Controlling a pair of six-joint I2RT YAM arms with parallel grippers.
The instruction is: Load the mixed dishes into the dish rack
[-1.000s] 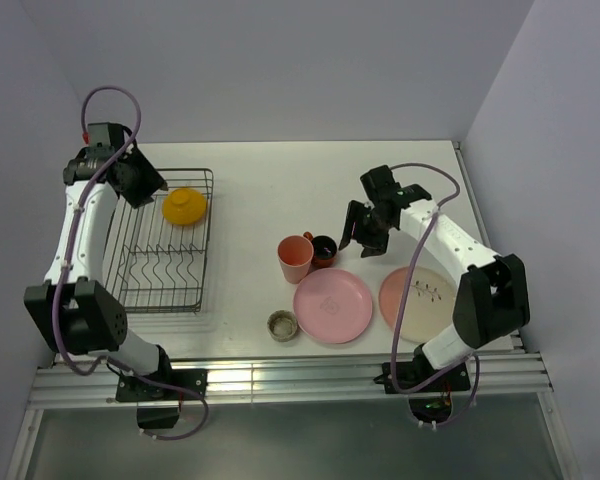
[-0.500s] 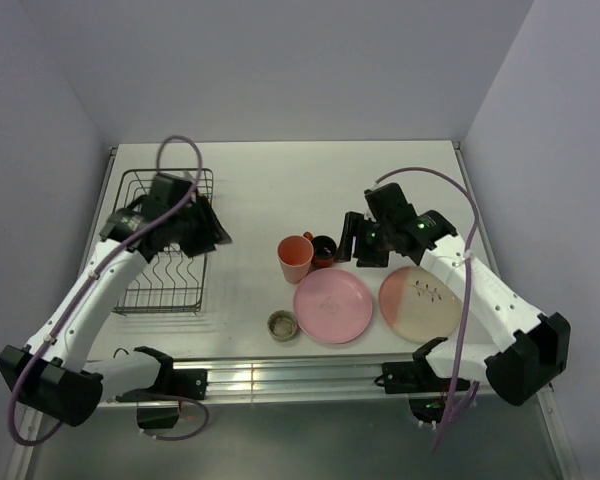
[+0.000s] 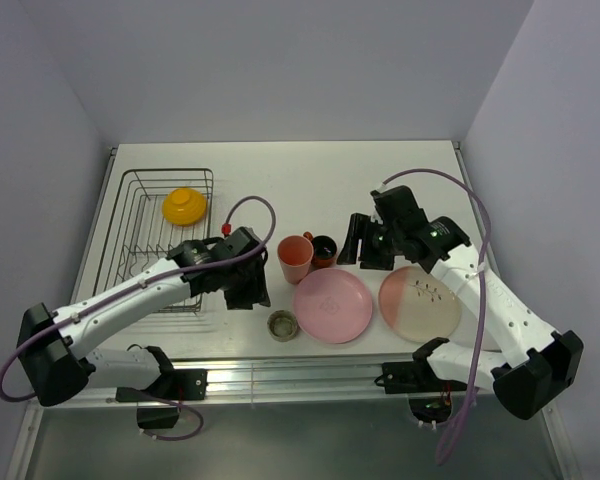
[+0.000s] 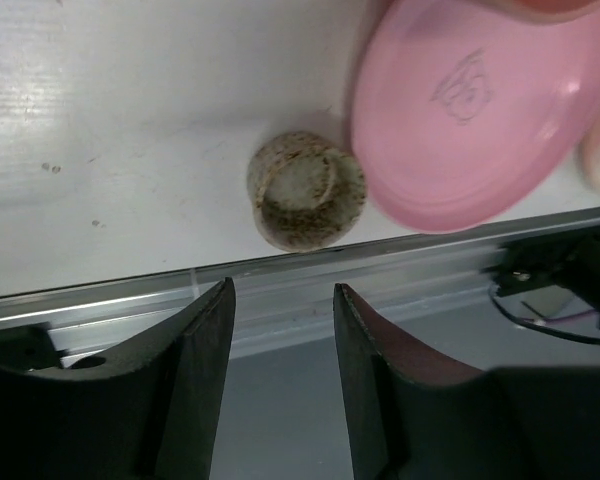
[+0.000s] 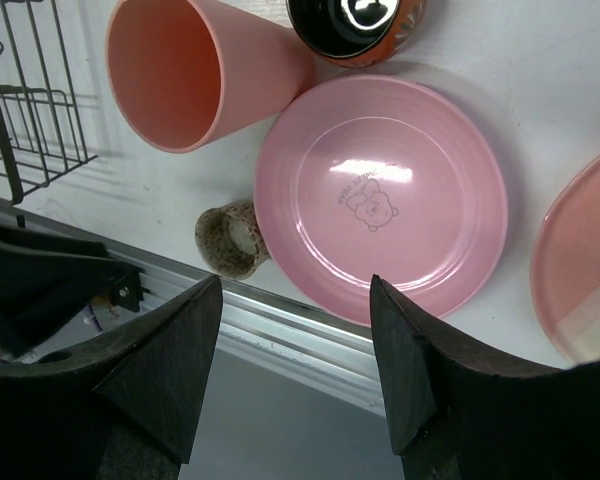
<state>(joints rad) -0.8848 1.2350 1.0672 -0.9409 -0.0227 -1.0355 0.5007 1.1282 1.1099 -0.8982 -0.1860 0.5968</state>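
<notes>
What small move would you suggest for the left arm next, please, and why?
Probably ease the left pincer forward and down until its open jaws straddle the small speckled cup: the cup stands upright just ahead of them, ungripped, close beside the pink plate.

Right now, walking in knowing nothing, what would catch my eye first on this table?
Probably the orange-yellow bowl, bright in the dish rack at the far left. Then the pink cluster mid-table: a pink tumbler beside a pink plate, with the left gripper open near a small speckled beige cup.
</notes>
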